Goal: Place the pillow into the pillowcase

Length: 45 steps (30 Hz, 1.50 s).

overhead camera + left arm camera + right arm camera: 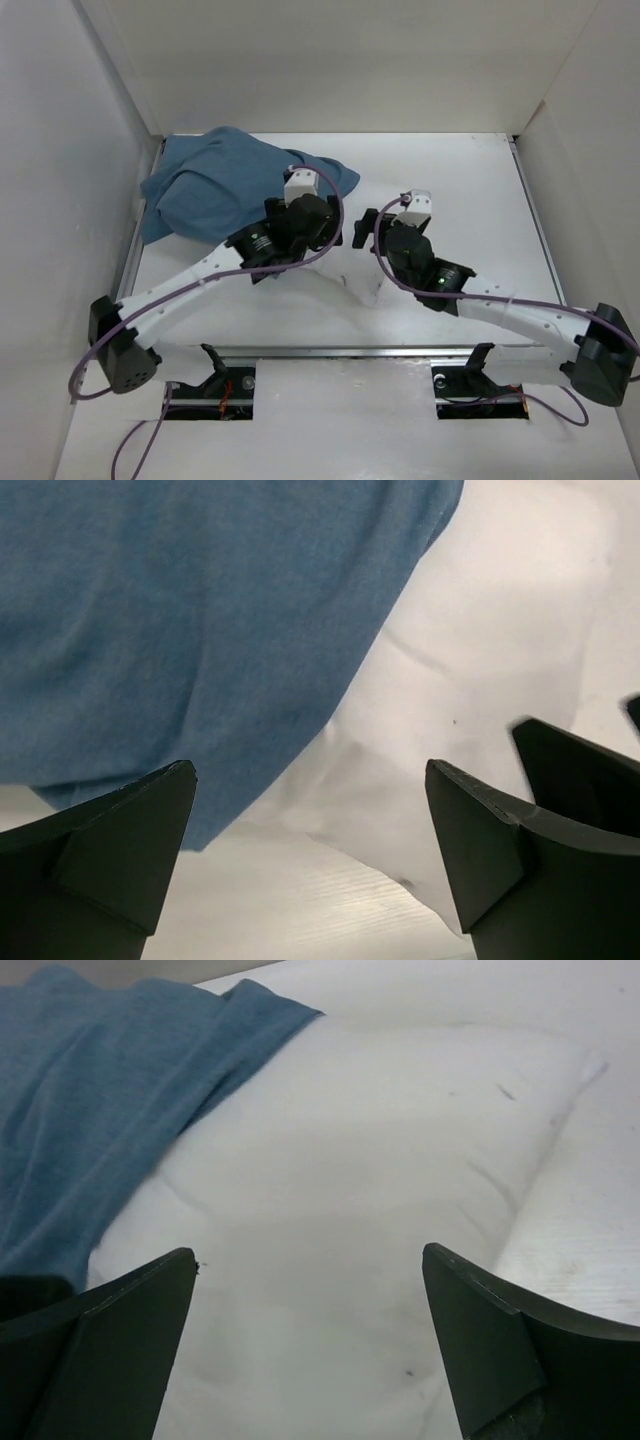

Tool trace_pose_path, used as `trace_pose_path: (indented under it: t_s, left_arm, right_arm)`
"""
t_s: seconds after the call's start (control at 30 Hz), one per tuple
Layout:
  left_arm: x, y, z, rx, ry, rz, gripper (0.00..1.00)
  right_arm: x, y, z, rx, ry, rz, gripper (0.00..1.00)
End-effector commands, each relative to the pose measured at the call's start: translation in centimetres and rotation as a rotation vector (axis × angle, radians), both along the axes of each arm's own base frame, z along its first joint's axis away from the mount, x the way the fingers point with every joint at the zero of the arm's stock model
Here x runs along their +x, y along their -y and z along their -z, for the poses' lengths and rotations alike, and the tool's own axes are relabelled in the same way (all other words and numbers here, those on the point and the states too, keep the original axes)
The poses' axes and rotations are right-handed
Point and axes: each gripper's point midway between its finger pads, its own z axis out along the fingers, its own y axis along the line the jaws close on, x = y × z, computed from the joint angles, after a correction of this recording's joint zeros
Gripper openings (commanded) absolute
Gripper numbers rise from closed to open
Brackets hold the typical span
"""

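Wall (60,200) hard along the left edge of the table (480,180), with the pillowcase (225,185) bunched against it at the back left corner; little room on that side. Left gripper (310,780) spread fully wide, gripping nothing, hanging high over the blue cloth's edge across the pillow (380,1200). Pillow lying mid-table, running from under the blue cloth toward the near centre, one pale corner showing between the two arms. Right gripper (310,1260) likewise wide apart and bare, high above the pillow's uncovered end. Open tabletop to the right of the pillow and toward the back, up to the right wall (600,200).

Hard to make out from above: white pillow on white table, outline nearly lost. Fingertips of both grippers mostly hidden beneath their own wrists in the overhead view. Cannot tell whether the covered end sits inside the pillowcase or merely under it. Left part of the pillowcase cut off in both wrist views.
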Motion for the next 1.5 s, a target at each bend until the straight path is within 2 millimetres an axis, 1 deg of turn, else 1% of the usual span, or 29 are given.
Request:
trace_pose_path:
  t_s: [0.0, 0.03, 0.07, 0.13, 0.17, 0.23, 0.27, 0.3, 0.33, 0.37, 0.4, 0.47, 0.5, 0.53, 0.57, 0.6, 0.63, 0.67, 0.73, 0.77, 0.93, 1.0, 1.07, 1.1, 1.13, 1.2, 1.37, 1.43, 1.47]
  left_arm:
    - [1.8, 0.8, -1.9, 0.077, 0.042, 0.046, 1.00]
    - [2.4, 0.7, -0.1, 0.147, -0.006, 0.031, 1.00]
    - [3.0, 0.9, -0.7, 0.162, 0.001, 0.013, 1.00]
    - [3.4, 0.7, 1.2, 0.210, -0.047, -0.016, 0.96]
    - [3.3, 0.6, 1.1, 0.203, -0.057, -0.028, 0.94]
    - [2.9, 0.3, 2.2, 0.197, -0.084, -0.050, 0.93]
    - [1.9, 0.2, 1.4, 0.137, -0.081, -0.055, 0.93]
    - [1.1, -0.8, 2.8, 0.141, -0.105, -0.070, 0.93]
    - [0.1, -1.0, 3.0, 0.117, -0.109, -0.073, 0.93]
    - [-1.2, -1.5, 1.9, 0.056, -0.091, -0.073, 0.93]
    - [-2.5, -2.2, 3.9, 0.023, -0.142, -0.094, 0.96]
    - [-4.3, -3.1, 5.1, -0.038, -0.178, -0.111, 0.96]
    - [-5.2, -3.3, 4.8, -0.098, -0.174, -0.105, 0.96]
    - [-6.5, -3.9, 6.9, -0.103, -0.218, -0.119, 0.96]
    - [-7.0, -4.2, 7.6, -0.117, -0.234, -0.126, 0.93]
    - [-7.8, -4.5, 7.8, -0.137, -0.235, -0.120, 0.90]
    - [-8.4, -4.9, 9.4, -0.127, -0.262, -0.127, 0.89]
    - [-8.7, -5.0, 9.9, -0.133, -0.266, -0.124, 0.84]
    - [-8.9, -4.4, 10.7, -0.149, -0.268, -0.105, 0.83]
    - [-9.0, -4.5, 12.1, -0.126, -0.280, -0.109, 0.83]
    - [-7.0, -5.5, 15.1, -0.030, -0.232, -0.225, 0.83]
    - [-6.0, -7.1, 16.2, -0.007, -0.213, -0.331, 0.83]
    - [-4.9, -8.9, 17.7, 0.023, -0.220, -0.413, 0.83]
    - [-4.2, -9.0, 17.9, 0.004, -0.202, -0.435, 0.83]
    - [-3.8, -9.5, 18.1, 0.005, -0.196, -0.444, 0.83]
    - [-2.0, -9.6, 17.5, -0.040, -0.138, -0.472, 0.83]
    - [0.3, -10.4, 16.2, -0.043, -0.031, -0.444, 0.78]
    - [1.7, -9.2, 14.9, -0.093, 0.027, -0.399, 0.73]
    - [1.8, -8.6, 15.2, -0.091, 0.025, -0.356, 0.68]
  right_arm:
    - [-0.8, 2.9, -0.9, 0.040, -0.015, 0.059, 1.00]
    - [-1.4, 3.5, -0.8, 0.033, -0.021, 0.059, 1.00]
    - [-1.6, 3.8, -0.8, 0.052, -0.031, 0.066, 1.00]
    - [-1.8, 4.2, -1.4, 0.062, -0.020, 0.074, 1.00]
    - [-2.1, 4.2, -2.1, 0.022, 0.003, 0.028, 1.00]
    - [-3.3, 2.1, -2.0, -0.033, 0.004, -0.154, 1.00]
    - [-3.6, 1.8, -2.3, -0.035, 0.012, -0.193, 1.00]
    - [-3.9, 1.2, -2.2, -0.061, 0.014, -0.242, 1.00]
    - [-4.6, 0.4, -1.6, -0.084, 0.006, -0.318, 1.00]
    - [-4.8, 0.1, -1.5, -0.099, 0.009, -0.347, 1.00]
    - [-4.9, -0.2, -1.2, -0.133, 0.010, -0.378, 1.00]
    - [-5.0, -1.2, -1.1, -0.159, 0.019, -0.435, 1.00]
    - [-4.5, -1.7, -0.3, -0.191, 0.002, -0.440, 1.00]
    - [-4.3, -2.2, -0.1, -0.204, -0.005, -0.454, 1.00]
    - [-3.9, -3.0, -1.0, -0.214, 0.012, -0.473, 1.00]
    - [-3.3, -3.8, 0.2, -0.254, -0.021, -0.491, 1.00]
    - [-3.2, -4.3, 0.6, -0.280, -0.040, -0.511, 1.00]
    - [-2.8, -5.5, -0.6, -0.276, -0.018, -0.542, 1.00]
    - [-2.1, -6.7, 0.4, -0.296, -0.051, -0.556, 1.00]
    - [-1.7, -7.1, 0.2, -0.307, -0.039, -0.560, 1.00]
    - [-0.8, -6.9, -0.7, -0.362, 0.011, -0.524, 1.00]
    - [-1.0, -6.6, -1.9, -0.352, 0.039, -0.523, 1.00]
    - [-1.5, -6.4, -1.8, -0.353, 0.044, -0.544, 1.00]
    - [-1.8, -6.3, -2.6, -0.338, 0.060, -0.551, 1.00]
    - [-1.9, -6.3, -2.2, -0.349, 0.056, -0.564, 1.00]
    - [-2.3, -6.2, -2.0, -0.354, 0.046, -0.574, 1.00]
    - [-2.5, -5.8, -1.3, -0.376, 0.016, -0.580, 1.00]
    - [-2.7, -6.1, -1.2, -0.371, 0.015, -0.597, 1.00]
    - [-2.8, -6.2, -1.2, -0.368, 0.015, -0.606, 1.00]
